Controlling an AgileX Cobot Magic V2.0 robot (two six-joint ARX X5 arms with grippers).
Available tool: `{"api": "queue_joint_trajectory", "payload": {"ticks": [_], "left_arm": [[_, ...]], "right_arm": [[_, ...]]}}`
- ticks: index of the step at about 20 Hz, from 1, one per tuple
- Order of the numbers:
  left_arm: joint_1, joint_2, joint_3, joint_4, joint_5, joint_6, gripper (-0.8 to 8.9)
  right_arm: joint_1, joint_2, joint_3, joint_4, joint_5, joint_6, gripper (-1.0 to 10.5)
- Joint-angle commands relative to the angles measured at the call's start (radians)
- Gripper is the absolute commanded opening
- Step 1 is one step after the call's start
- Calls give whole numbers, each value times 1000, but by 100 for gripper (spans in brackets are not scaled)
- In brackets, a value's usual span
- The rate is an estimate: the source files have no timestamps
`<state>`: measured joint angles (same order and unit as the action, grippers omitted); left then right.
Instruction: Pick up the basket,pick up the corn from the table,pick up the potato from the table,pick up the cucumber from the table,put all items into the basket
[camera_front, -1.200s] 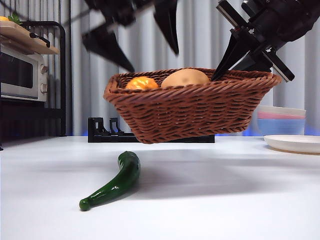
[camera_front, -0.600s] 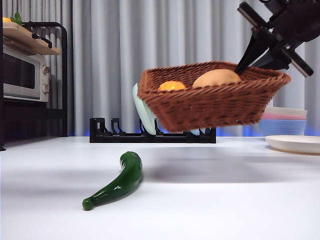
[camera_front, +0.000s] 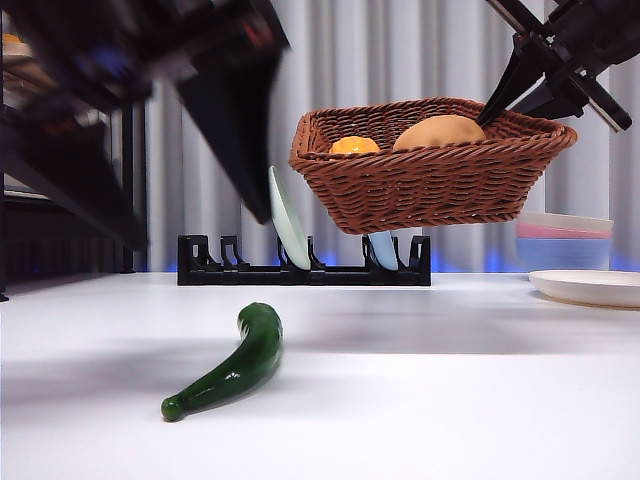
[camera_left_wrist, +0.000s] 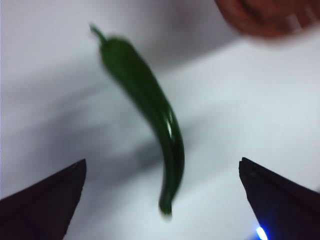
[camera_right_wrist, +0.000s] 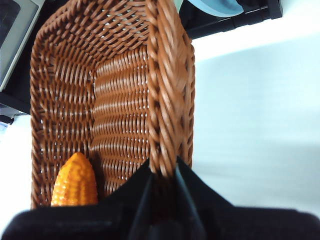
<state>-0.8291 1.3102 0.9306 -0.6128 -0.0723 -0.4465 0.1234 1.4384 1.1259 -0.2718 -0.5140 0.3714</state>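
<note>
A black dish rack (camera_front: 300, 272) stands at the back, holding a pale green plate (camera_front: 287, 220) upright and a light blue plate (camera_front: 383, 250) further along. Stacked bowls (camera_front: 562, 238), white over pink over blue, sit at the far side, with a white plate (camera_front: 588, 287) lying flat in front of them. Grey curtains (camera_front: 330, 80) hang behind. A microwave (camera_right_wrist: 14, 30) corner shows in the right wrist view.
</note>
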Motion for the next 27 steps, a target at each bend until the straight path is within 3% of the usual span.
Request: {"api": "queue_joint_trajectory", "payload": {"ticks": [1,5,9,13,15,16,22,25,27], "left_arm": [[35,87,-3,90,18,-3,623],[82,213,-3,172,54,-2,557],[85,282,-3,239,51,2,550],[85,314,-3,245,48,40,231],[85,314,-3,251,45,76,19],[85,314,-3,250,46,82,-7],[69,243,-2,113,80,132,-9],[-11,26,-1,-50,81,134,-8],[-86,-156,7,-105,80,70,-8]], "right_arm": [[-5,-5,11,17,-11,20,-16],[-12,-5,11,17,-11,21,-16],[-13,-5,11,17,-10,20,-16],[-16,-5,11,17,-10,21,-16],[-18,-5,11,17,-11,21,-16],[-18,-5,11,17,-11,21,-16],[-18,-5,11,13,-10,20,-16],[-18,-5,11,9,-10,21,-16],[-17,-4,11,9,-8,21,-16]]}}
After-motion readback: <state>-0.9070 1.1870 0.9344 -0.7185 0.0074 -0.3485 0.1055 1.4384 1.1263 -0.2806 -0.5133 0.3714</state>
